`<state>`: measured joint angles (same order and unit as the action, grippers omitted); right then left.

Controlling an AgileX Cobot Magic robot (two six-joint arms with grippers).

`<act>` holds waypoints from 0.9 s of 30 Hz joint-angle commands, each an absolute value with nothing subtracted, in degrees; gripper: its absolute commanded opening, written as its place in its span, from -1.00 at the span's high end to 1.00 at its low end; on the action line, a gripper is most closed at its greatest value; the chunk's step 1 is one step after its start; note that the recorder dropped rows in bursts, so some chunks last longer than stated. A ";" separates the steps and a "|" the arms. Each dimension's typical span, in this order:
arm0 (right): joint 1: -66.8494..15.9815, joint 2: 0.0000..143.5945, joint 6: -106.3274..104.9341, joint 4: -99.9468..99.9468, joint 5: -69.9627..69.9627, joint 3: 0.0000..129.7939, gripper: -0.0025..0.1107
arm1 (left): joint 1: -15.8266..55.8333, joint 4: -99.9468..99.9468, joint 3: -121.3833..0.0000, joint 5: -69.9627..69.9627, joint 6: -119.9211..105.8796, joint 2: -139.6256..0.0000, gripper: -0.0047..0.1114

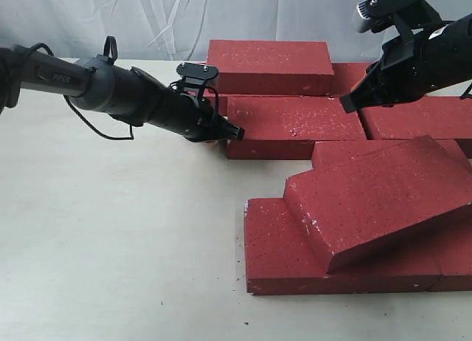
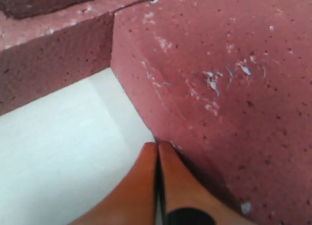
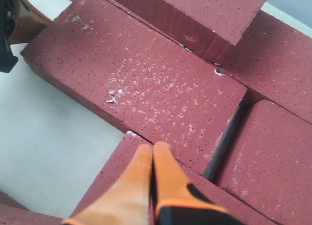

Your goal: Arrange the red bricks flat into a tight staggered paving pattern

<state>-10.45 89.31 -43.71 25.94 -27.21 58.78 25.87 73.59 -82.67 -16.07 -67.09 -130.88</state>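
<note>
Touching red brick [image 2: 219, 88], closed left tool [image 2: 157, 149].

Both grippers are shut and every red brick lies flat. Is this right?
Not quite. The left gripper and right gripper are shut, but one front brick is tilted, leaning on the lower bricks, as the exterior view shows.

Perhaps a lab: draped white backdrop [image 1: 110, 16]

Pale cream table [image 1: 110, 245], red bricks [image 1: 295, 127] lying flat, clustered close together
</note>
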 commanded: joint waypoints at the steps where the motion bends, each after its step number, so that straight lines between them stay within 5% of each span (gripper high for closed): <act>1: -10.06 88.87 -43.89 26.20 -26.54 58.53 0.97 | 27.03 75.01 -84.09 -19.19 -67.04 -131.82 0.92; 15: -10.06 88.87 -43.89 26.68 -26.79 58.53 0.97 | 28.59 73.47 -84.95 -17.08 -67.04 -133.58 0.92; 27: -10.06 88.87 -43.89 26.67 -26.58 58.53 0.97 | 22.28 61.78 -84.95 -25.66 -57.36 -130.99 0.92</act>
